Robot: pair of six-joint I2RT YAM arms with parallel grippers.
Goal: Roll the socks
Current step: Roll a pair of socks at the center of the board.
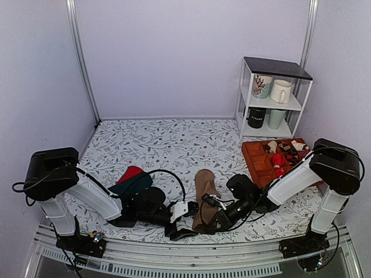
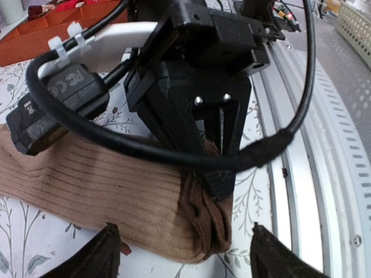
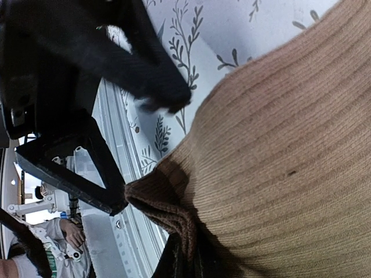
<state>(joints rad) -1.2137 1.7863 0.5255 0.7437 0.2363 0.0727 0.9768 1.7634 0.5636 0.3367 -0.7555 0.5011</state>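
Note:
The tan-brown socks (image 1: pixel 204 188) lie as one long flat ribbed strip on the leafy cloth, the near end by the front rail. My right gripper (image 1: pixel 211 222) is shut on that near end; in the right wrist view the bunched cuff (image 3: pixel 168 205) is pinched between its jaws (image 3: pixel 194 260). My left gripper (image 2: pixel 185 260) hovers open just in front of the same end, its dark fingertips (image 2: pixel 104 255) either side of the folded cuff (image 2: pixel 203 214) without touching it. In the top view the left gripper (image 1: pixel 177 230) sits just left of the right one.
Red and dark green socks (image 1: pixel 131 180) lie under the left arm. An orange tray (image 1: pixel 255 159) with small rolled socks stands at the right. A white shelf (image 1: pixel 272 98) with mugs is at the back right. The metal rail (image 1: pixel 191 255) runs along the near edge.

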